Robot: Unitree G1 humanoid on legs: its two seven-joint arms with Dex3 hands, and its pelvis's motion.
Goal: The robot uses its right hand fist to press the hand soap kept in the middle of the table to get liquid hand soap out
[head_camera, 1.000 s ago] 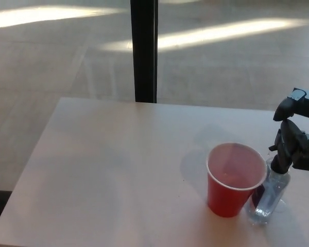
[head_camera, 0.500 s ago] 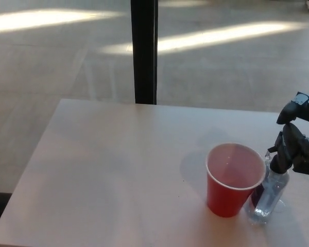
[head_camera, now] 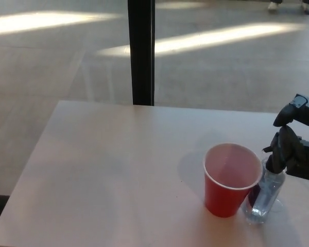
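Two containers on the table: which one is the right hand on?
The clear soap bottle, not the red cup; the right hand sits on its pump.

The robot's matte black right hand (head_camera: 294,149) shows thick, rounded, jointed fingers (head_camera: 278,153) and a blocky upper segment with small pale bluish highlights near its top edge.

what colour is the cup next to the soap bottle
Red, with a pale rim: the cup, seen in the head view.

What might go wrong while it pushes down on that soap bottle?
The right hand sits on the pump of the clear soap bottle, which is slim and tall, so an off-centre push may tip it. The red cup stands right against it and could get knocked. Both stand near the table edge.
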